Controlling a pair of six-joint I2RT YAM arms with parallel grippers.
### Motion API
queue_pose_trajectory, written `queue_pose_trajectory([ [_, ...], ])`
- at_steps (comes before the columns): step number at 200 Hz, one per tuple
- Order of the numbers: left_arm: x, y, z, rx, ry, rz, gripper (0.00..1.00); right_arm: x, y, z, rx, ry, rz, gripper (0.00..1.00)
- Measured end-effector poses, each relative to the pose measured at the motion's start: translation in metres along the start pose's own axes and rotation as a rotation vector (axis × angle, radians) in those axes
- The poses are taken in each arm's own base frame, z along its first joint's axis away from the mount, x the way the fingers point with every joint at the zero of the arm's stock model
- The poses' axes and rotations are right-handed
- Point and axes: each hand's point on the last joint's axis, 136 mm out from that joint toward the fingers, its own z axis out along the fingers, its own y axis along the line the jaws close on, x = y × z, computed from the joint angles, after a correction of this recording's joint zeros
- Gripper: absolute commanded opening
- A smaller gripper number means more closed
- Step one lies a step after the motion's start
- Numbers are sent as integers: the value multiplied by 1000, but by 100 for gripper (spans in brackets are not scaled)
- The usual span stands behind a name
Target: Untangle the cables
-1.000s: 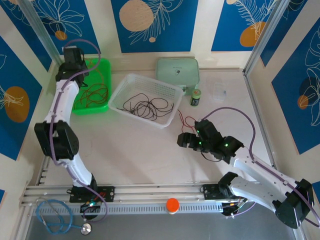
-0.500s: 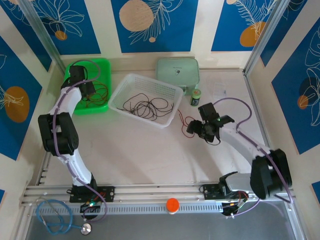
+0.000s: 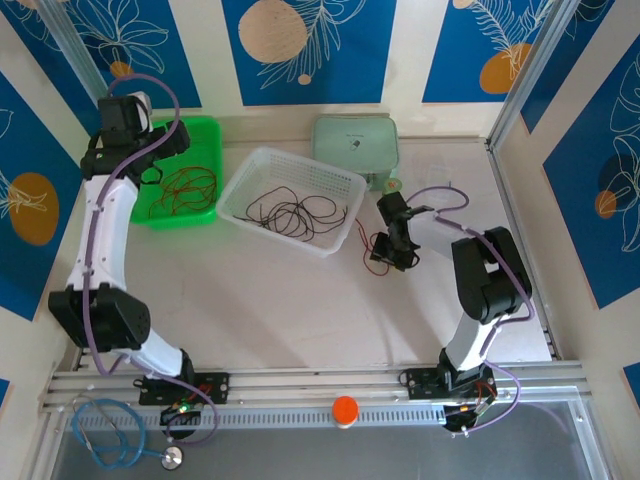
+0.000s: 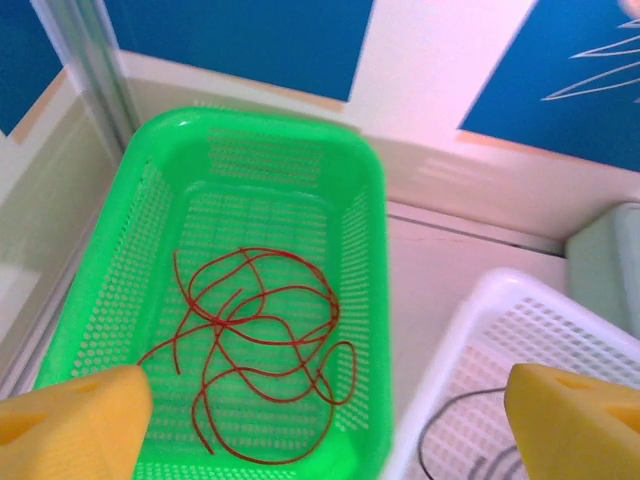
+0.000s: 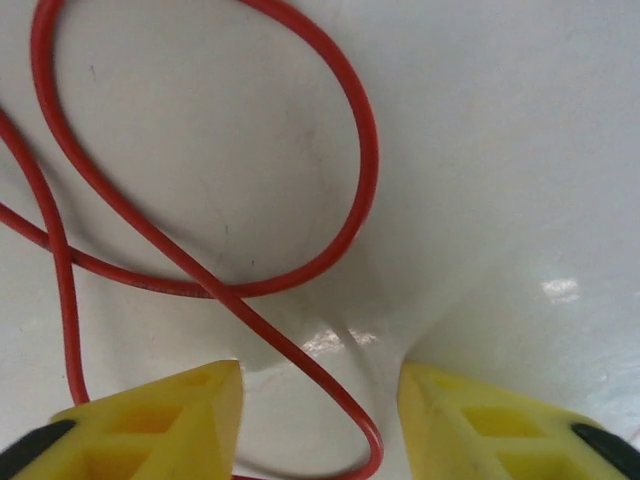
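A: Nearest first?
B: Stethoscope [image 3: 110, 432] at the near-left corner, well apart from the cables.
A: Right side?
B: Right gripper [image 5: 320, 400] low over the desk [image 5: 500, 150], jaws partly open, gripping nothing. A red cable strand [image 5: 366, 150] runs between its fingertips.
A: Mid-desk?
B: Black cable [image 3: 295, 212] loosely looped in the white basket [image 3: 240, 176].
A: Far left?
B: Left gripper [image 4: 325, 390] above the green basket [image 4: 372, 190], jaws wide, empty. Red cable [image 4: 250, 340] coiled on that basket's floor.
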Motion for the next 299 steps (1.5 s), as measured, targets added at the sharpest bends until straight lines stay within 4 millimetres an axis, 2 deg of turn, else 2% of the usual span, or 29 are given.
queue_pose_trajectory([
  [43,7,-41,-60,112,-8,48,91,1,-13,1,107,21,2,0],
  [96,37,-116,-133,344,-17,165,91,1,-11,-4,89,-5,-23,0],
  [105,46,-126,-141,387,-9,182,91,2,-10,-11,70,-23,-36,0],
  [116,60,-138,-149,444,10,202,91,1,-8,-29,35,-62,-55,0],
  [130,79,-153,-153,511,44,221,91,-4,-1,-66,-36,-149,-86,0],
  [142,98,-168,-152,569,87,230,91,-8,7,-108,-124,-253,-125,0],
  [166,141,-207,-147,696,187,257,91,-1,19,-185,-290,-420,-206,0],
  [188,170,-246,-145,800,262,265,91,12,28,-229,-398,-488,-279,0],
  [205,185,-273,-146,869,295,266,91,23,38,-243,-458,-490,-333,0],
  [238,204,-312,-152,972,312,247,90,48,58,-244,-518,-451,-464,0],
  [265,210,-322,-151,1003,306,201,90,60,66,-245,-538,-443,-548,0],
  [299,208,-320,-143,969,284,182,89,62,69,-248,-555,-447,-574,0],
])
